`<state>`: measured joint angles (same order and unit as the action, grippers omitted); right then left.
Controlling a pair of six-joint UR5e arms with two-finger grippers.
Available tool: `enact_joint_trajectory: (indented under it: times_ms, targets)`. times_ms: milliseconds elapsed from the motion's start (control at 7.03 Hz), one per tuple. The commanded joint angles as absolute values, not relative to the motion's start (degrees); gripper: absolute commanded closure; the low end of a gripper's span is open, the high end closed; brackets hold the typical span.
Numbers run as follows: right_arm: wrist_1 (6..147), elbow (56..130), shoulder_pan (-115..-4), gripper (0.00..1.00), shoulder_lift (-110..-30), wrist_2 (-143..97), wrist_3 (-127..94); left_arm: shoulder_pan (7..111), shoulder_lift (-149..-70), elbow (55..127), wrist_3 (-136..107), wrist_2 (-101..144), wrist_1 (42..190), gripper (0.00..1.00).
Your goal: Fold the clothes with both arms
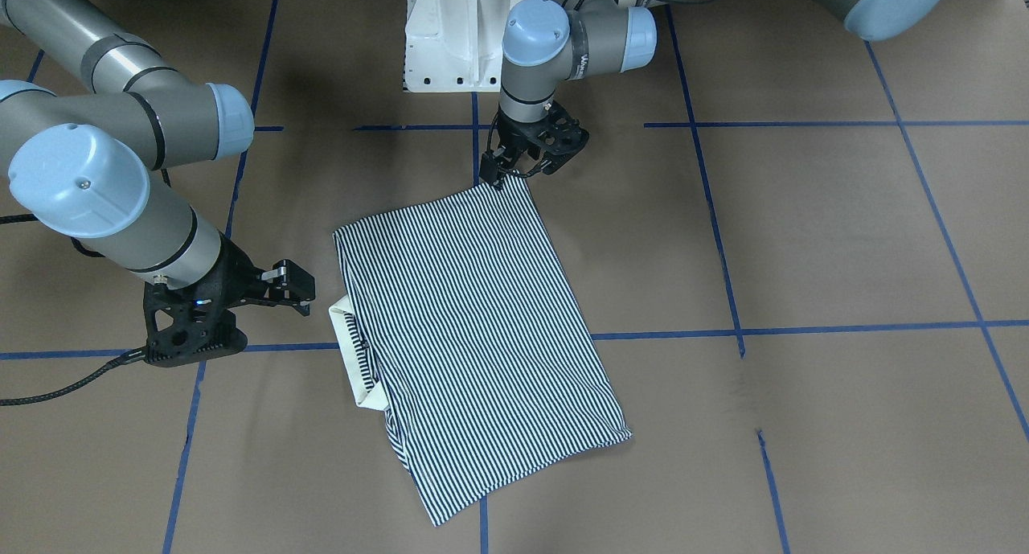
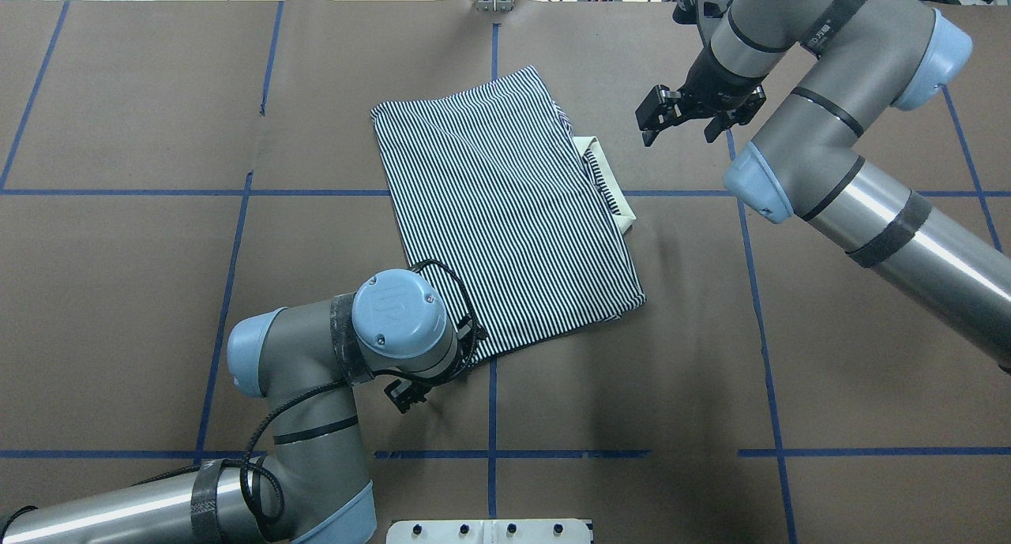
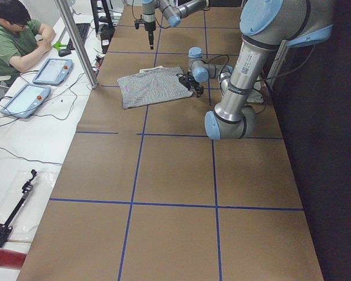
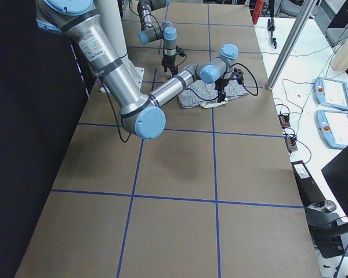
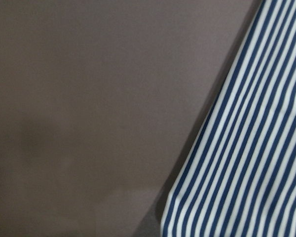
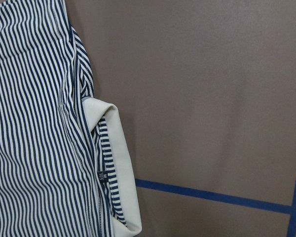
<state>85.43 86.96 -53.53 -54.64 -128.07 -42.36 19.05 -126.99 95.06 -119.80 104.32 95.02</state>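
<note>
The striped polo shirt (image 1: 482,313) lies folded into a flat rectangle at the table's middle (image 2: 505,212). Its cream-white collar (image 1: 354,353) (image 2: 612,185) sticks out of the side toward the right arm and shows in the right wrist view (image 6: 118,163). My left gripper (image 1: 522,172) is low at the shirt's corner nearest the robot, with its jaws apparently spread. In the overhead view (image 2: 407,392) the wrist mostly hides it. The left wrist view shows only the shirt's edge (image 5: 246,148) flat on the table. My right gripper (image 2: 675,125) is open and empty, off the table beside the collar (image 1: 299,289).
The brown table cover (image 2: 790,331) is crossed by blue tape lines. The white pedestal base (image 1: 458,31) stands at the robot's edge. An operator (image 3: 17,35) sits at a side bench with tablets (image 3: 50,70) and cables, beyond the far edge.
</note>
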Motion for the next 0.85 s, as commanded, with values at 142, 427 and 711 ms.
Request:
enact_joint_trajectory:
  times_ms: [142, 427, 711]
  targets:
    - [85.4, 87.0, -53.5, 0.00, -55.1, -128.1, -42.3, 19.0, -127.6, 94.9, -120.6, 104.1, 95.1, 0.15]
    - [85.4, 87.0, -53.4, 0.00, -55.4, -128.0, -42.3, 19.1, -127.9, 94.6, -120.0, 102.1, 95.2, 0.17]
    - [85.4, 87.0, -53.4, 0.00, -55.5, -128.0, -42.3, 19.2, -128.0, 94.5, -119.7, 100.5, 95.3, 0.17]
